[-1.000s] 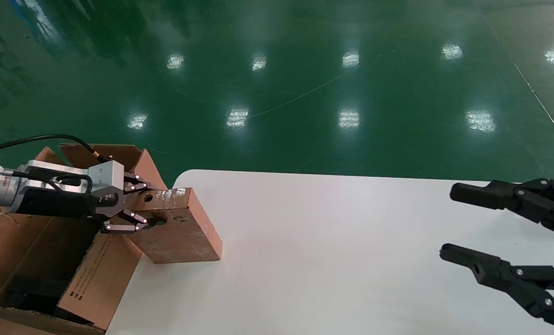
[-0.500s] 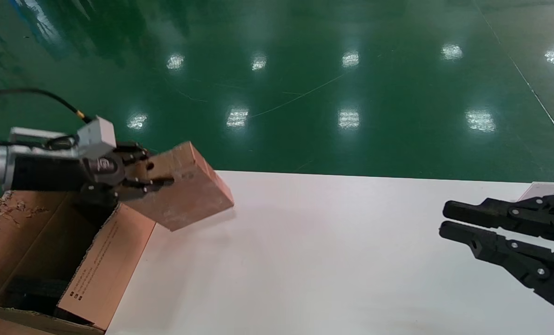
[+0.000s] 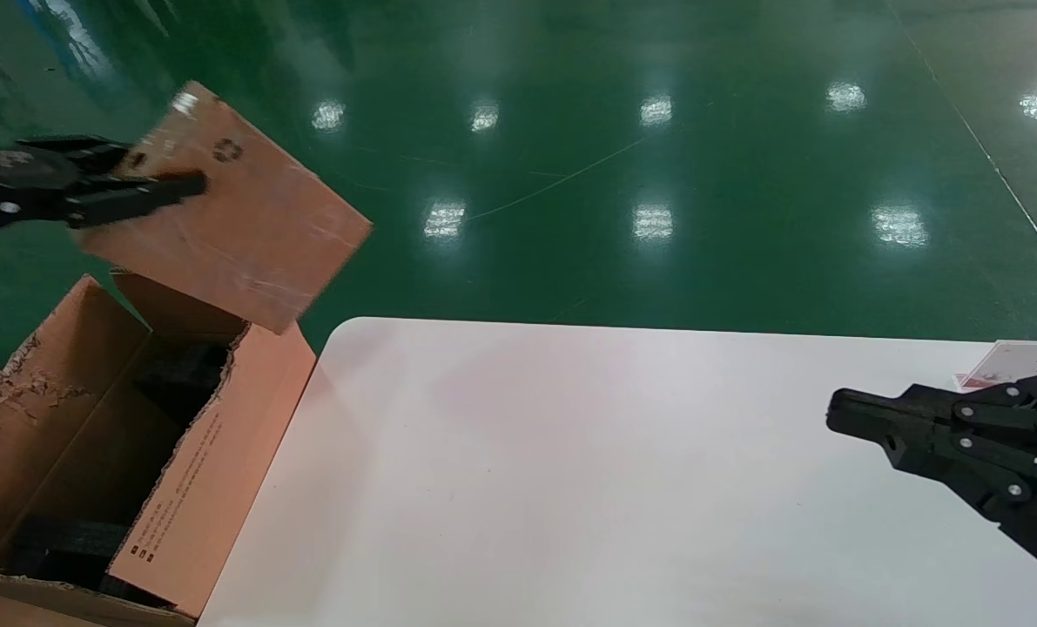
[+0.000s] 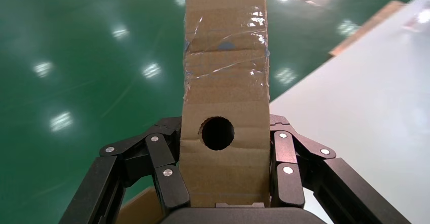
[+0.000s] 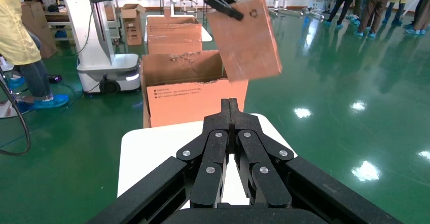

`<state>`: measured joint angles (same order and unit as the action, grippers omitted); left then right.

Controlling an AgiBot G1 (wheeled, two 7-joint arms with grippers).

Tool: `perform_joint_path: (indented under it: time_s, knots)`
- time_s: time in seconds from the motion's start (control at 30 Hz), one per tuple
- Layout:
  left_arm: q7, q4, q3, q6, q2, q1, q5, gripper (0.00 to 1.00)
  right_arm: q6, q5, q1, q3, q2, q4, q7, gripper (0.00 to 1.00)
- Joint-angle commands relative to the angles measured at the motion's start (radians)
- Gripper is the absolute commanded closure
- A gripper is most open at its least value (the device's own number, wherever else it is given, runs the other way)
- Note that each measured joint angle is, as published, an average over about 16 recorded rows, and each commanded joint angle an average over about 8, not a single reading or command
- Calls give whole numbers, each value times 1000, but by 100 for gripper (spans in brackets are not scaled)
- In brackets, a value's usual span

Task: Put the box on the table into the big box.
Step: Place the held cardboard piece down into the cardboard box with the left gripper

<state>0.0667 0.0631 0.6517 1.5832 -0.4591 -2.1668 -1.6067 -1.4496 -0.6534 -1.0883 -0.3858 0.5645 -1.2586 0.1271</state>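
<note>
The box (image 3: 239,218), small brown cardboard with a round hole and clear tape, hangs tilted in the air above the far end of the big box (image 3: 196,470). My left gripper (image 3: 135,187) is shut on the box's end. The left wrist view shows the box (image 4: 225,82) clamped between both fingers (image 4: 286,168), near the hole. The big box stands open beside the table's (image 3: 570,479) left edge, with black padding inside. My right gripper (image 3: 840,409) is shut and empty over the table's right side. The right wrist view shows the box (image 5: 246,36) high above the big box (image 5: 187,89).
A white card (image 3: 1001,366) lies at the table's right edge. In the right wrist view, more cartons (image 5: 172,34), a white robot base (image 5: 101,57) and a person in yellow (image 5: 20,57) stand beyond the big box. Green floor surrounds the table.
My left gripper has lifted the box off the table's corner, up and to the left, tilting it. My right gripper's fingers went from open to shut.
</note>
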Motion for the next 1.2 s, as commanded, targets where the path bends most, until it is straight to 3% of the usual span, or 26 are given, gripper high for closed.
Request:
perform_joint_path:
  time_s: [0.03,0.4,0.6,0.77,0.8,1.03,1.07,1.2]
  knots:
    - [-40,18,12,-4,24,-41,-17,100,0,0,0,0,0,0,0,100]
    - [-197,162,109,-12,206,-164,-180,100,0,0,0,0,0,0,0,100]
    - [-236,154,139,-25,263,-130,-214,100,0,0,0,0,0,0,0,100]
    - [-186,54,130,-78,256,-48,-171,100,0,0,0,0,0,0,0,100]
    - [-170,23,123,-95,248,-29,-156,100,0,0,0,0,0,0,0,96]
    - [-25,-178,59,-231,178,96,-61,100,0,0,0,0,0,0,0,9]
    - [-5,-200,51,-252,170,109,-52,100,0,0,0,0,0,0,0,0]
    - [68,-282,22,-331,140,148,-17,100,0,0,0,0,0,0,0,0]
